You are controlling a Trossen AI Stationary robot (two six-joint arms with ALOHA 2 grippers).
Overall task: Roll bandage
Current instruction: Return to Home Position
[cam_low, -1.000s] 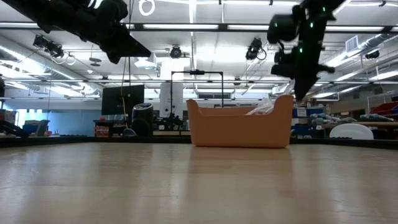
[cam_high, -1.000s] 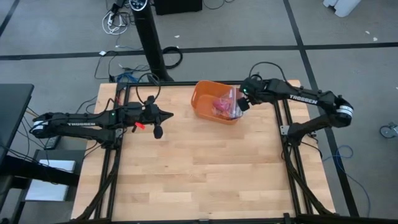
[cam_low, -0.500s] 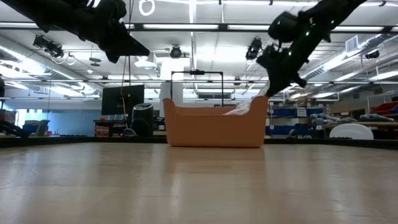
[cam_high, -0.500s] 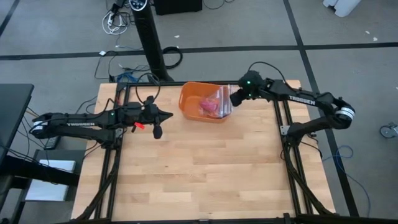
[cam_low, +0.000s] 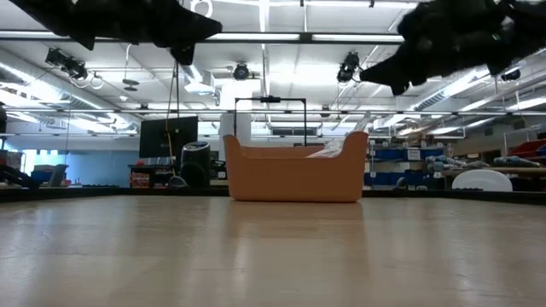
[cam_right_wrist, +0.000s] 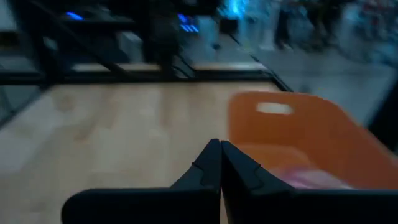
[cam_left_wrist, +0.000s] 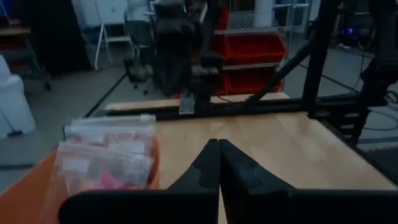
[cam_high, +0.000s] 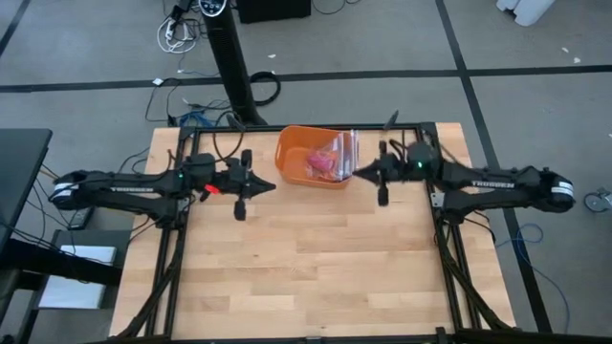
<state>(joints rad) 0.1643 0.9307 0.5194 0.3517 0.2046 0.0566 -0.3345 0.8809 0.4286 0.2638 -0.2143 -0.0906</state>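
Note:
An orange bin stands on the wooden table near its far edge. In it lies a clear plastic bag with the pink bandage showing at it. The bag also shows in the left wrist view. My left gripper is shut, level and pointing right, just left of the bin. My right gripper is shut, level and pointing left, just right of the bin. In the low view both arms hang above the height of the bin. Each wrist view shows its own fingers closed, in the left and in the right.
The bin's wall with a handle slot shows in the right wrist view. The black table frame runs along the left and right sides. Bare wooden tabletop lies between the bin and the near edge.
My right gripper pushed the orange bin toward the table's left, sliding it along the tabletop. It then drew back from the bin toward the near edge and swung level, pointing left. My left gripper has edged right toward the bin.

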